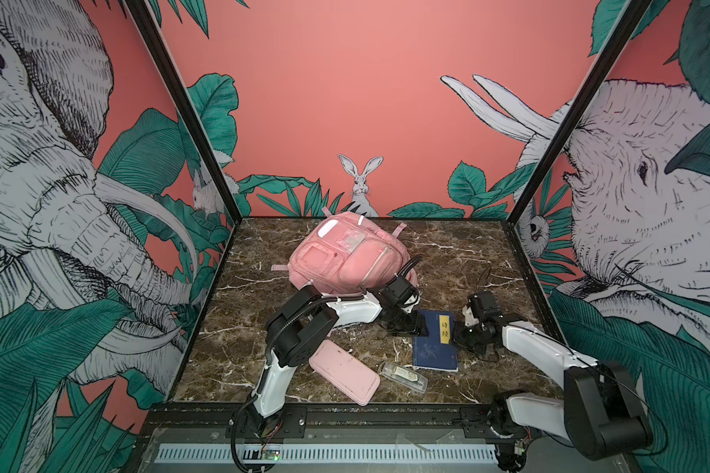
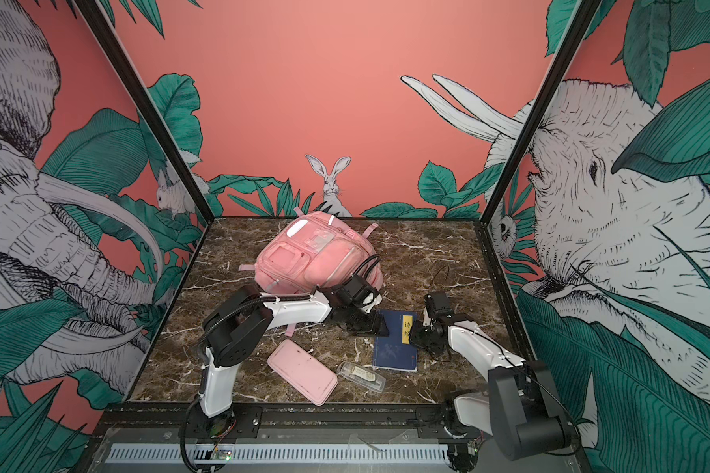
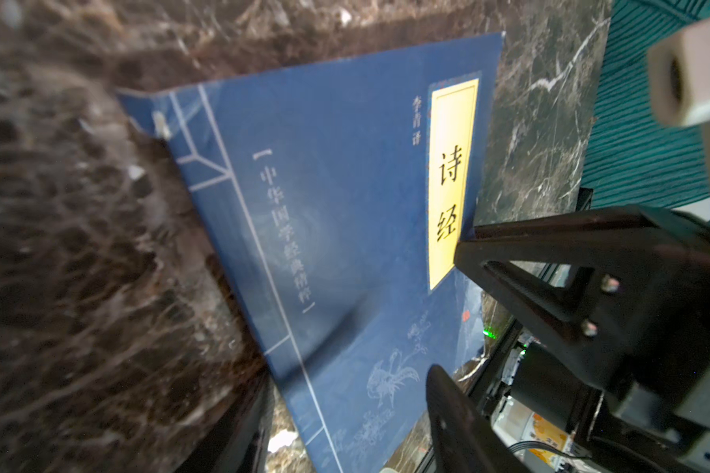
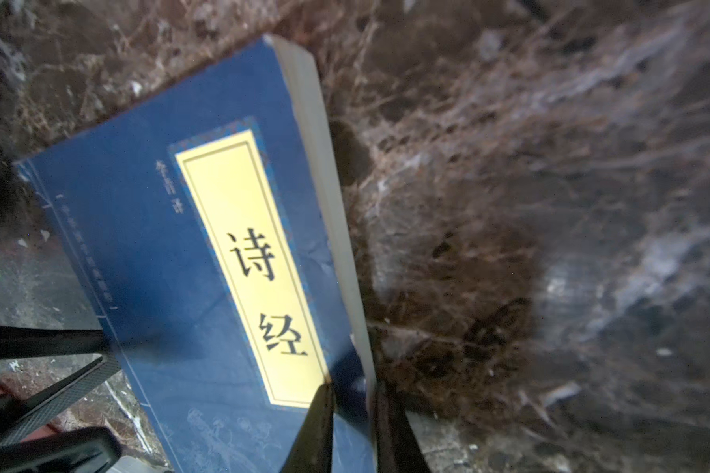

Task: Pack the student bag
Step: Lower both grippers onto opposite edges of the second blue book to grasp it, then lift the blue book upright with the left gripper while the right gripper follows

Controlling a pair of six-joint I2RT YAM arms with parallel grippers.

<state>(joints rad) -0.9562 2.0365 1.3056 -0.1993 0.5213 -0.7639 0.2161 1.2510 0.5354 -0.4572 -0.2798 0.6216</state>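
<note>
Your left arm rises from its base at the front edge and folds at a high black elbow. Its white forearm runs level toward the middle, and the wrist tips the left gripper (image 1: 419, 325) down onto the spine side of the blue book (image 1: 435, 348). Its jaws stand apart. In the right wrist view, one of its fingers (image 4: 70, 381) meets the spine edge while the other sits clear of it.

The student bag (image 1: 345, 258) lies front-up just behind this gripper, beyond its wrist and toward the back of the marble table (image 1: 468, 254). Neither gripper is on it. On the near side of the left gripper, beside the arm's upright link, lies the pink pencil pouch (image 1: 343, 374). A clear plastic case (image 1: 402, 376) sits just beside the pouch, near the book's front corner.

Across the book, your right arm comes from the front right corner. Its big black joint sits low, and the white forearm stretches inward close above the table. The right gripper (image 1: 456, 332) faces the left one across the cover. Its jaws are clamped on the book's page edge, one finger (image 4: 318, 426) pressing on the cover at the end of the yellow title label (image 4: 247, 266) and the other against the pages. The page side looks slightly lifted.
</note>
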